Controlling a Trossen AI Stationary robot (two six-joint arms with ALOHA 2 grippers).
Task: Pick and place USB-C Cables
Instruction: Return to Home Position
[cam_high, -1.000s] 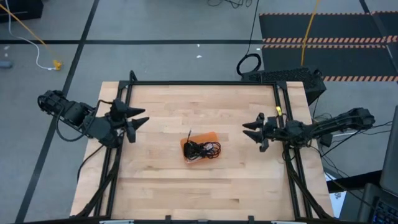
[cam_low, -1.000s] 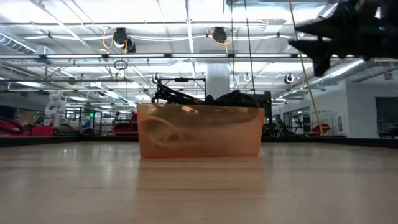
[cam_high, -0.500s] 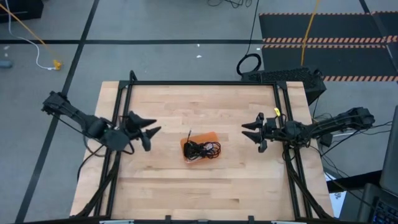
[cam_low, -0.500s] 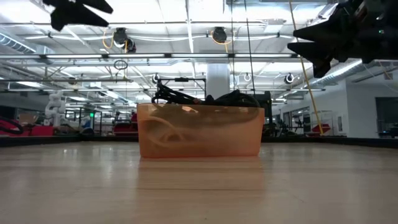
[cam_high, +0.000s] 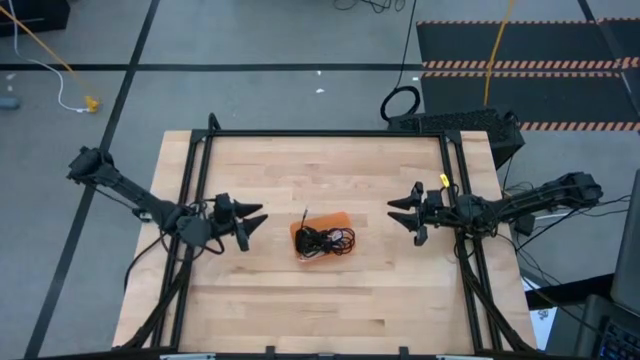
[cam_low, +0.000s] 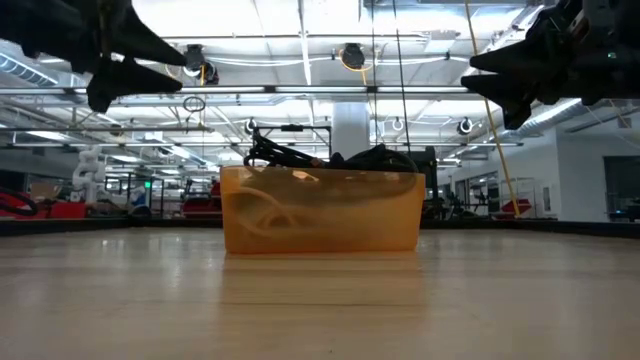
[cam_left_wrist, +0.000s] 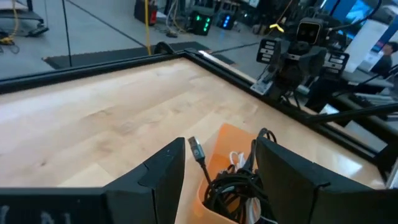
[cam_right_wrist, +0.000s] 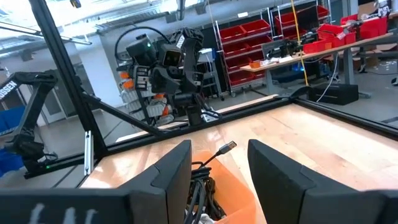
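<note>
USB-C Cables (cam_high: 326, 240) lie as 1 tangled, mostly black bundle inside the orange tray (cam_high: 340, 216), which stands near the centre of the wooden table (cam_high: 300, 300). The number of separate coils in the bundle cannot be determined. 1 plug end (cam_left_wrist: 195, 149) sticks up out of the bundle and rises above the tray rim; in the low view, further black loops also show above the rim. The left gripper (cam_high: 255, 230) hangs above the table just to the left of the tray and points toward it. Its 2 fingers are spread apart and nothing is between them. The right gripper (cam_high: 398, 212) hangs over the right part of the table, farther from the tray than the left one, and also faces the tray. Its 2 fingers are spread apart and carry nothing. In the low view both grippers sit high, well clear of the table surface and of the tray.
</note>
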